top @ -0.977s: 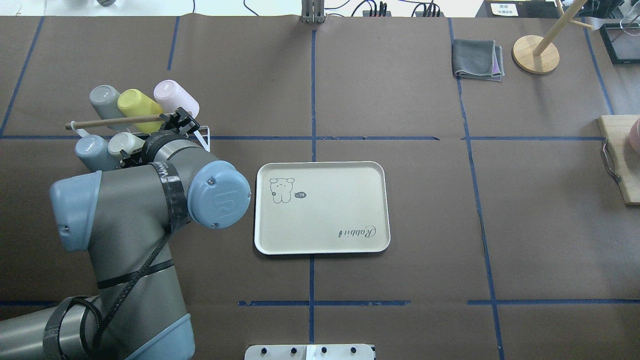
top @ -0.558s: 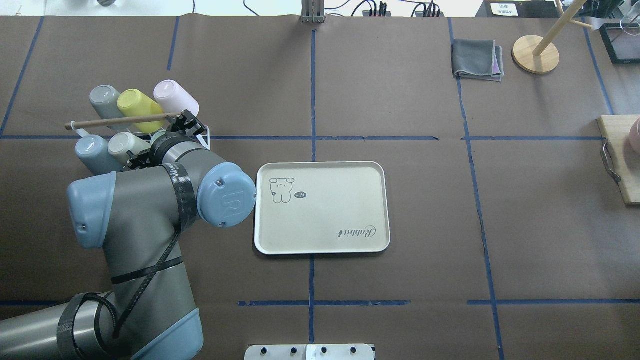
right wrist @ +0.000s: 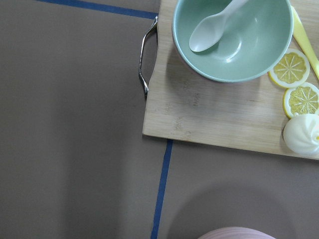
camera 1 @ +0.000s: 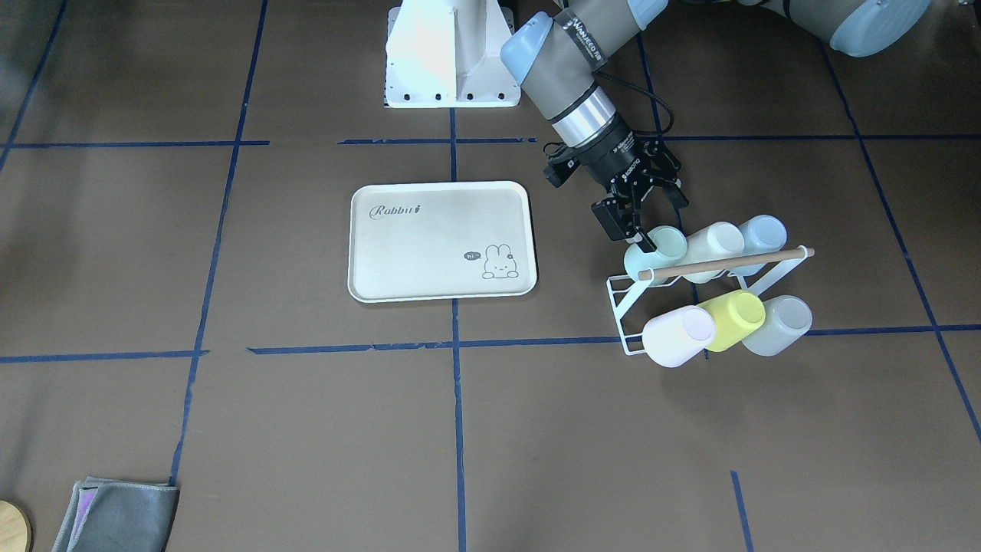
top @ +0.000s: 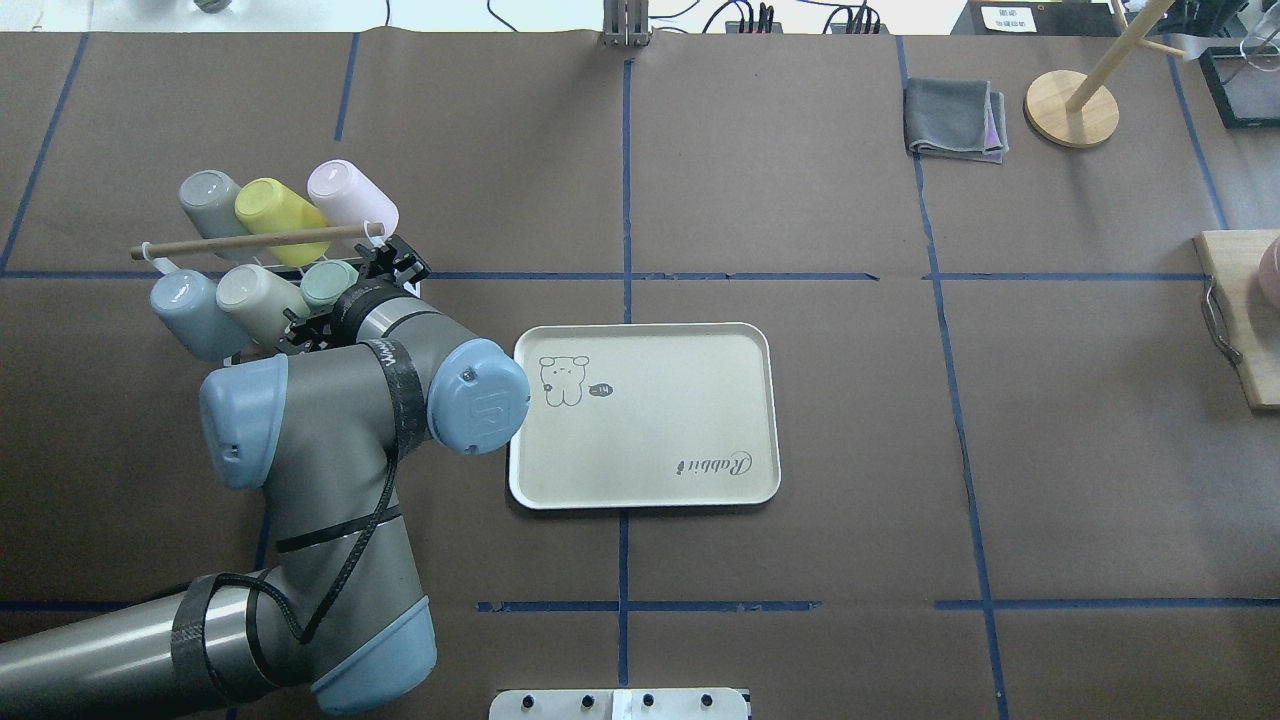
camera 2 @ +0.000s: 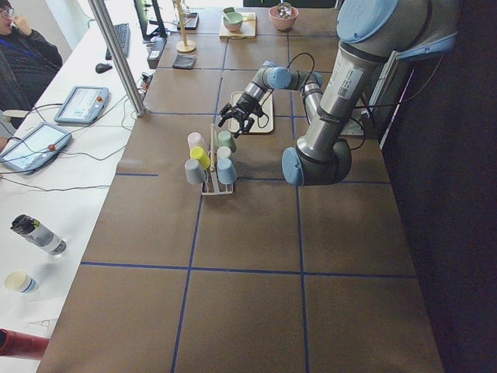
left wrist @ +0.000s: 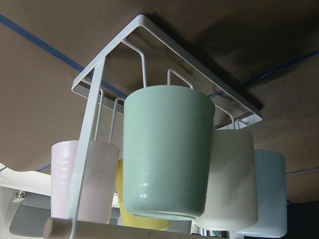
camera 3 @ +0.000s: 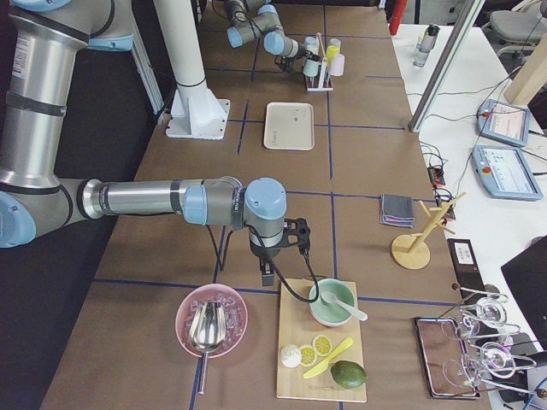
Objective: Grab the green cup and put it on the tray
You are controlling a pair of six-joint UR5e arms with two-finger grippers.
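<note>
The green cup (top: 328,283) hangs bottom-up on a white wire rack (camera 1: 625,307), at the end nearest the tray. It fills the middle of the left wrist view (left wrist: 167,152). My left gripper (camera 1: 644,218) is open and empty. It sits close beside the green cup (camera 1: 661,247) on the tray side, and one finger reaches the cup's bottom end. The cream tray (top: 650,440) with the bunny drawing lies flat and empty to the right of the rack. My right gripper (camera 3: 275,263) hovers far off by a wooden board; it is open.
The rack also holds pink (top: 350,195), yellow (top: 275,210), grey (top: 210,198), cream (top: 252,295) and pale blue (top: 190,310) cups under a wooden rod (top: 240,241). A grey cloth (top: 955,118) and a wooden stand (top: 1071,108) lie far right. A green bowl (right wrist: 232,37) sits on the board.
My left arm has lowered its gripper. The gripper has come off the rack's top towards the tray side, and the green cup now shows.
</note>
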